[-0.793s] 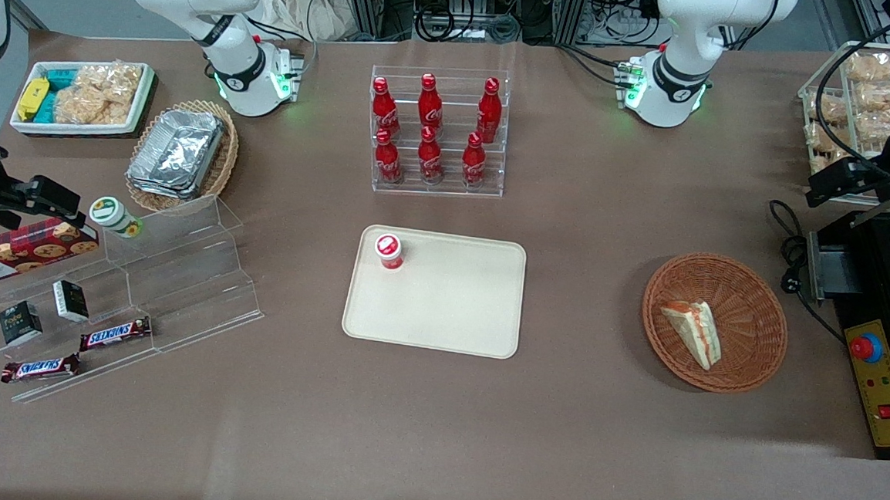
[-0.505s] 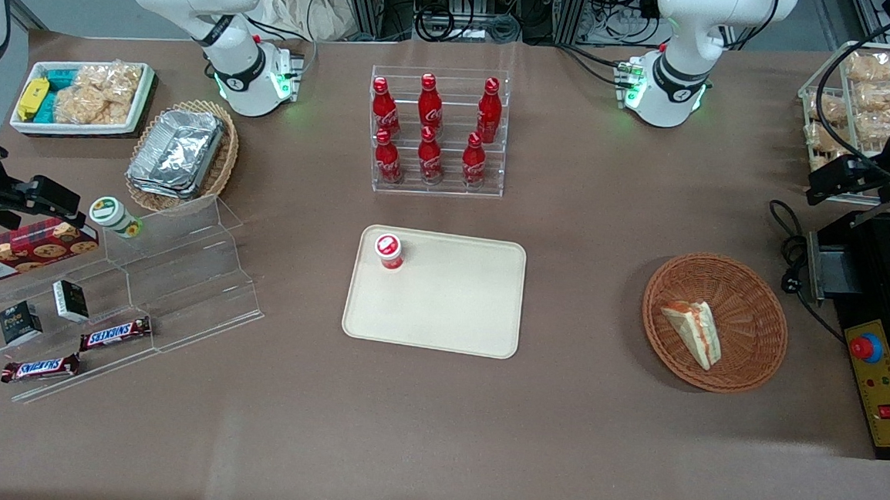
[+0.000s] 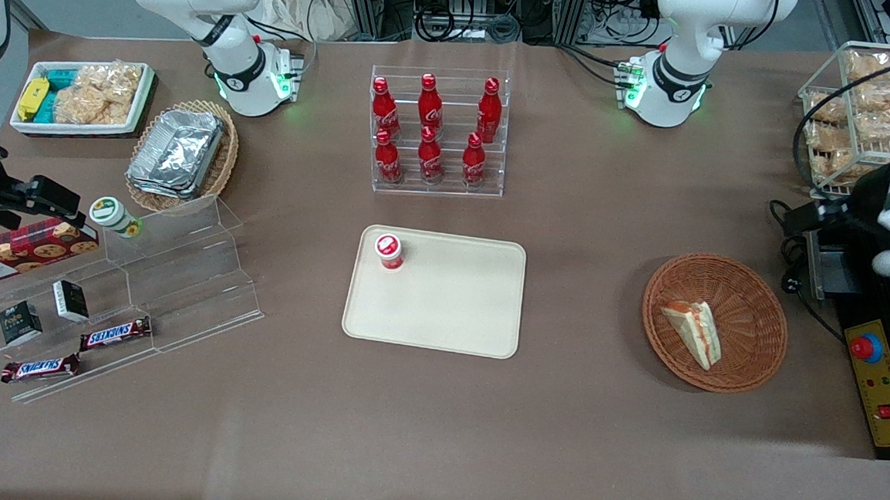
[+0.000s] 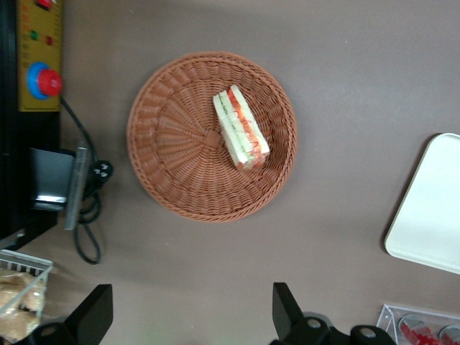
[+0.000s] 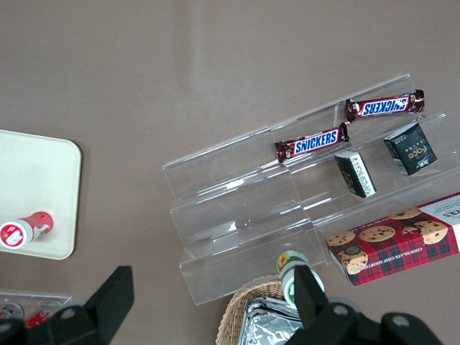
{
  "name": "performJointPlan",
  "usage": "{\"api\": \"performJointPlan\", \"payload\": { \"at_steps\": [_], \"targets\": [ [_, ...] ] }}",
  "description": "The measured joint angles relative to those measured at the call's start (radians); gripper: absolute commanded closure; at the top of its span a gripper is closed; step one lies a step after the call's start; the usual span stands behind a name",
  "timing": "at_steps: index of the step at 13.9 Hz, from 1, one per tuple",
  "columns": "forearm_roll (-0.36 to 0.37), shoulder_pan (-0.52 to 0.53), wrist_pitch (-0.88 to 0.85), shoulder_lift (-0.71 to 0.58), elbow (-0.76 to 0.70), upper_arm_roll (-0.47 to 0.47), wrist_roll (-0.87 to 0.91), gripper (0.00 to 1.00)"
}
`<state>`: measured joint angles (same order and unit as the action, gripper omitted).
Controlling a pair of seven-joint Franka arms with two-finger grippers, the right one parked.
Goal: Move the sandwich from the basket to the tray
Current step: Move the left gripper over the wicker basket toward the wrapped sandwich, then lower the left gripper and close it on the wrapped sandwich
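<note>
Now the gripper (image 4: pixel 188 316) has swung nearer the basket (image 3: pixel 715 322) — jaws spread, empty — sandwich (image 3: pixel 693 332) ungrasped, tray (image 3: pixel 436 292) waiting.

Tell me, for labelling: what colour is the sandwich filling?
Orange-red and green layers in the sandwich, clearest in the left wrist view.

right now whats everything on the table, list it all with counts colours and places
triangular clear-wrapped sandwich: 1, white with orange-red and green layers, in the basket
round woven wicker basket: 1, reddish-brown, toward the working arm's end
flat rectangular plastic tray: 1, cream, table centre
small red-capped bottle: 1, on the tray's corner
cola bottles: 6, red, in a clear rack
chocolate bars: 2, brown, on clear acrylic steps
gripper: 1, black, open, above the table beside the basket
</note>
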<state>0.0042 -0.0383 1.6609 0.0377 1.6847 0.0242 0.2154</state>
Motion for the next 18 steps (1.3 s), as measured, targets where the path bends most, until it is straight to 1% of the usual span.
{"api": "performJointPlan", "payload": {
  "at_steps": [4,9,12,15,17,18],
  "targets": [
    [0.001,-0.039,0.102,0.152,0.004,-0.005,0.124,0.0],
    [0.001,-0.042,0.275,0.311,0.028,-0.004,0.214,0.0],
    [0.001,-0.042,0.397,0.363,0.069,-0.003,0.254,0.0],
    [0.001,-0.041,0.541,0.386,0.154,0.0,0.263,0.0],
    [0.002,-0.041,0.598,0.391,0.209,0.002,0.263,0.01],
    [0.002,-0.041,0.622,0.392,0.23,0.003,0.263,0.09]
  ]
}}
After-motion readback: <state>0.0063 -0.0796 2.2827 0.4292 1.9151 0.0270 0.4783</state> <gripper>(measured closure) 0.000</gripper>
